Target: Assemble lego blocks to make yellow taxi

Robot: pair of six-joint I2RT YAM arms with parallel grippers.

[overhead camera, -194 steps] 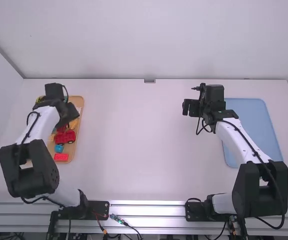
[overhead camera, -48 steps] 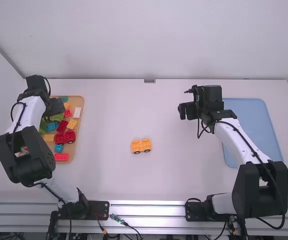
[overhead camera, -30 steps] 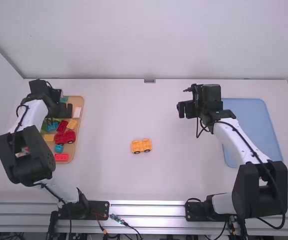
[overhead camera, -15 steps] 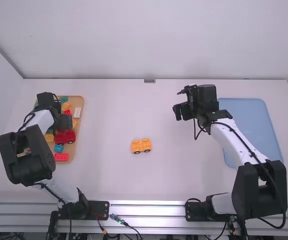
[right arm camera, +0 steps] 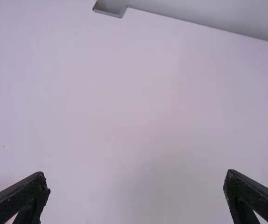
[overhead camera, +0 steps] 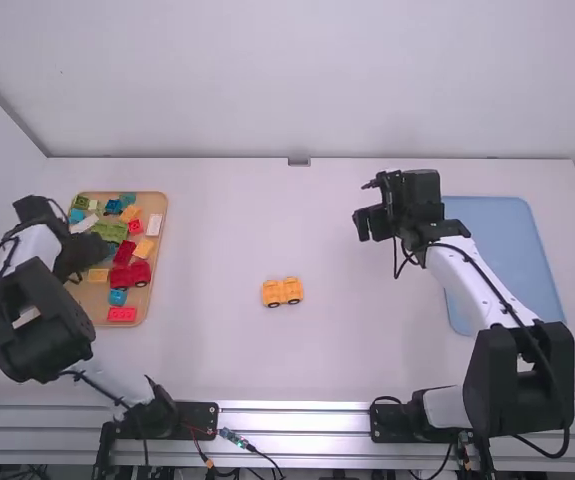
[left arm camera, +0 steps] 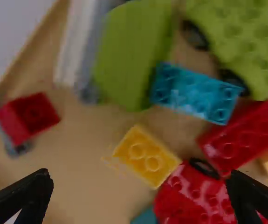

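Left tool [overhead camera: 89,257] spread wide over tray [left arm camera: 101,186], small yellow brick [left arm camera: 147,156] below, wheeled yellow piece [overhead camera: 282,291] well apart

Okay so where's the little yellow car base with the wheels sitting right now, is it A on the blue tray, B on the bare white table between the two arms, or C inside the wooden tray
B: the yellow car base rests directly on the white table, between the two arms.
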